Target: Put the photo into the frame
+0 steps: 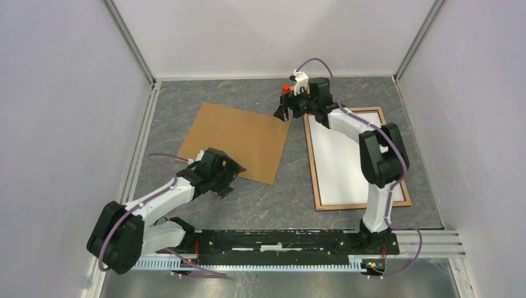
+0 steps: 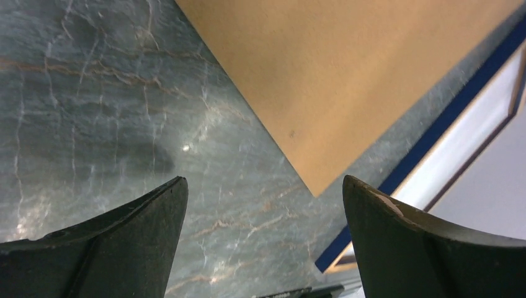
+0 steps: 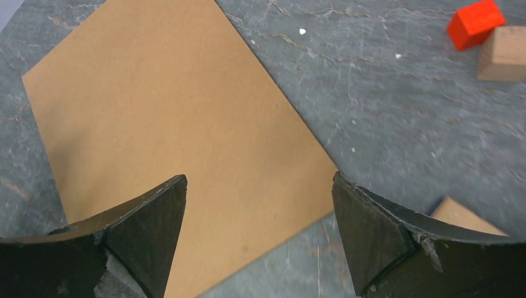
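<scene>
The frame (image 1: 363, 203) lies flat at the right of the table, light wood side up. A white sheet (image 1: 344, 167) fills its opening. The photo's beach print shows in no view, and I cannot tell whether the white sheet is its back. My left gripper (image 1: 226, 177) hovers open over bare table by the near edge of the brown backing board (image 1: 236, 139). Its wrist view shows the left gripper (image 2: 265, 181) empty, with the frame's blue edge (image 2: 446, 118) to the right. My right gripper (image 1: 286, 112) stands open and empty above the board's right corner (image 3: 173, 124), beside the frame's far-left corner (image 3: 462, 214).
A small red block (image 3: 474, 23) and a plain wooden block (image 3: 503, 54) sit on the table behind the right gripper. The red block (image 1: 285, 89) lies near the back wall. White walls close in the grey marbled table (image 1: 260, 198) on three sides.
</scene>
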Controlling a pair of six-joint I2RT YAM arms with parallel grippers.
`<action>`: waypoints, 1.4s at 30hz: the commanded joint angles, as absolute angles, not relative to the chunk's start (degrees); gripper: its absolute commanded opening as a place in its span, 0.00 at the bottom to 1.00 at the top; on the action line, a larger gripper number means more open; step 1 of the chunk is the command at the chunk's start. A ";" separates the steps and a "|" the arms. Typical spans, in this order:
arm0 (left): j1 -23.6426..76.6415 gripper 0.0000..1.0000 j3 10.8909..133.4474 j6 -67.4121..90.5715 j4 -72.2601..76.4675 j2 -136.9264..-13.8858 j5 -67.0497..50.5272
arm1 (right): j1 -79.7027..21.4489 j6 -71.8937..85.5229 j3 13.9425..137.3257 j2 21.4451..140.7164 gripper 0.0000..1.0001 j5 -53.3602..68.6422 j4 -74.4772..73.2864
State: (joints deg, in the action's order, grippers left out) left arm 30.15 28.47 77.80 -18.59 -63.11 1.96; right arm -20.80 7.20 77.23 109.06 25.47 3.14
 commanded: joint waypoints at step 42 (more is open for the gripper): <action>26.81 1.00 26.04 76.05 5.10 -73.66 -2.59 | -25.33 29.23 55.66 91.88 0.81 34.07 12.57</action>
State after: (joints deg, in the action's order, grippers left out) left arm 26.30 23.75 78.26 1.91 -70.15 2.22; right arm -20.69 17.12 62.28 100.05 26.55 8.75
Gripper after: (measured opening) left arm 0.996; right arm 0.811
